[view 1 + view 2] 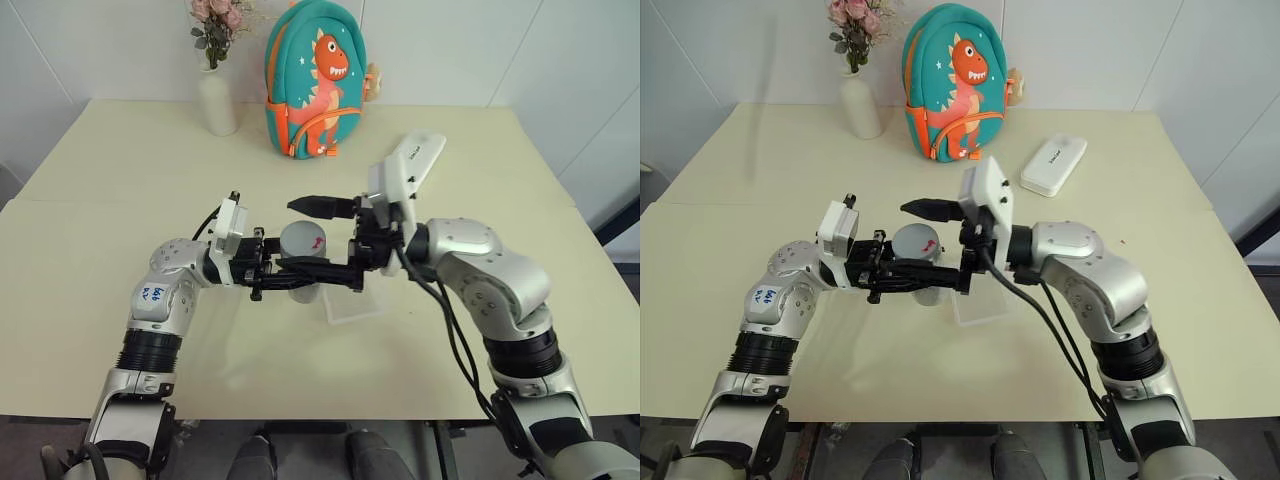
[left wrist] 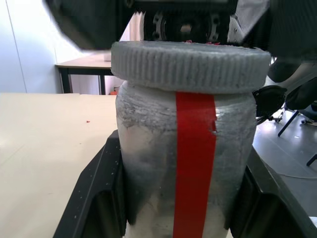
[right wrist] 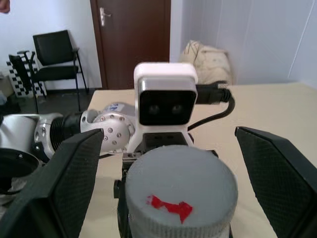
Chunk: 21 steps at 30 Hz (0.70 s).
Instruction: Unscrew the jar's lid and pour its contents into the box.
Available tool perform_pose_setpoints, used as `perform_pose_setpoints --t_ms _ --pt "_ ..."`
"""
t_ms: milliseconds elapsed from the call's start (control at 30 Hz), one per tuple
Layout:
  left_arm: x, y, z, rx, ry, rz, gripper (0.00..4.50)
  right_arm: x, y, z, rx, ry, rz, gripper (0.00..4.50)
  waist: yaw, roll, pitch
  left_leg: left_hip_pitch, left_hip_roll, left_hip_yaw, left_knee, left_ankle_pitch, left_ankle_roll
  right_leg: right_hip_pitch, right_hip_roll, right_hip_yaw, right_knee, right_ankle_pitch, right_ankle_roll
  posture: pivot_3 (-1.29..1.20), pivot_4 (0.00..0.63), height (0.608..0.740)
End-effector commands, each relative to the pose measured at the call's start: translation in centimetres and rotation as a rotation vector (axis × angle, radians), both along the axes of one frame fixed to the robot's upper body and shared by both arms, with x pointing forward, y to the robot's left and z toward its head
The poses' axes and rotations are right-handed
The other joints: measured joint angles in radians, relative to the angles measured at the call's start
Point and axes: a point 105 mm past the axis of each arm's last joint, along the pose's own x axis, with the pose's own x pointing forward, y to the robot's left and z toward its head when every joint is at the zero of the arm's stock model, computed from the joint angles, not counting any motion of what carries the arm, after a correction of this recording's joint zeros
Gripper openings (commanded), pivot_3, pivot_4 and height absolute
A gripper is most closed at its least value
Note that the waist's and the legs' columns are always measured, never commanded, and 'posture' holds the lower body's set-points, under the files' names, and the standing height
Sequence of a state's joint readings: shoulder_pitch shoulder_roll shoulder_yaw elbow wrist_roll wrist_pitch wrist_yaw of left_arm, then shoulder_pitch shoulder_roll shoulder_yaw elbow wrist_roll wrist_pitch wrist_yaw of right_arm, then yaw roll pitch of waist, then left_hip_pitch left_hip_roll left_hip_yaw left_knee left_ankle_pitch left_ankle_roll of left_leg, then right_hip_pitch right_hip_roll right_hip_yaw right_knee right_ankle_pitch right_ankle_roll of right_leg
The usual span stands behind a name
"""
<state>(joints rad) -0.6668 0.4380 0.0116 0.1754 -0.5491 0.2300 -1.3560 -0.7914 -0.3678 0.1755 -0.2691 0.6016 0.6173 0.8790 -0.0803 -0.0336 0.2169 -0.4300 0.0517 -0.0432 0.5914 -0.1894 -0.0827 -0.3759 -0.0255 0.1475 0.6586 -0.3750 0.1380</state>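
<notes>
The jar (image 1: 304, 288), whitish with a red stripe (image 2: 194, 163), is held above the table with my left gripper (image 1: 286, 279) shut on its body. The ribbed grey lid (image 3: 181, 193), marked with a red spot, sits on top of it. My right gripper (image 1: 317, 239) comes in from the right and is open. Its black fingers (image 3: 69, 173) stand wide on either side of the lid and do not touch it. The clear box (image 1: 356, 301) lies on the table just right of the jar, under my right wrist. The contents are hidden inside the jar.
A white vase (image 1: 217, 100) with pink flowers and a teal dinosaur backpack (image 1: 315, 85) stand at the table's far edge. A white oblong case (image 1: 1053, 165) lies at the back right. The pale table (image 1: 120, 220) has free room to the left and in front.
</notes>
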Motion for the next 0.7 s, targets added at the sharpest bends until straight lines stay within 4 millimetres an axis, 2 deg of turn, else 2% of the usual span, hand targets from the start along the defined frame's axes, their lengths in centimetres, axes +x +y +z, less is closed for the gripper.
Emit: perform_pose_setpoints --t_ms 33,367,700 --pt "-0.2 -0.4 1.2 -0.008 -0.056 -0.027 2.00 -0.5 0.4 1.5 0.030 -0.078 0.020 4.46 0.000 0.000 0.000 0.000 0.000 0.000 0.000 0.000 0.000 0.000 0.000 0.000 0.000 0.000 0.000 0.00 0.150 0.740" --pt "-0.4 -0.7 1.1 0.000 -0.061 -0.030 2.00 0.6 0.9 1.8 0.026 -0.104 -0.018 4.46 -0.001 0.000 0.000 0.000 0.000 0.000 0.000 0.000 0.000 0.000 0.000 0.000 0.000 0.000 0.000 0.00 0.150 0.740" --pt "-0.3 -0.2 1.2 0.001 -0.062 -0.009 2.00 1.2 -1.7 1.8 -0.020 -0.121 -0.090 4.46 0.000 0.000 0.000 0.000 0.000 -0.001 0.000 0.000 0.000 0.000 0.000 -0.001 0.000 0.000 0.000 0.00 0.150 0.740"
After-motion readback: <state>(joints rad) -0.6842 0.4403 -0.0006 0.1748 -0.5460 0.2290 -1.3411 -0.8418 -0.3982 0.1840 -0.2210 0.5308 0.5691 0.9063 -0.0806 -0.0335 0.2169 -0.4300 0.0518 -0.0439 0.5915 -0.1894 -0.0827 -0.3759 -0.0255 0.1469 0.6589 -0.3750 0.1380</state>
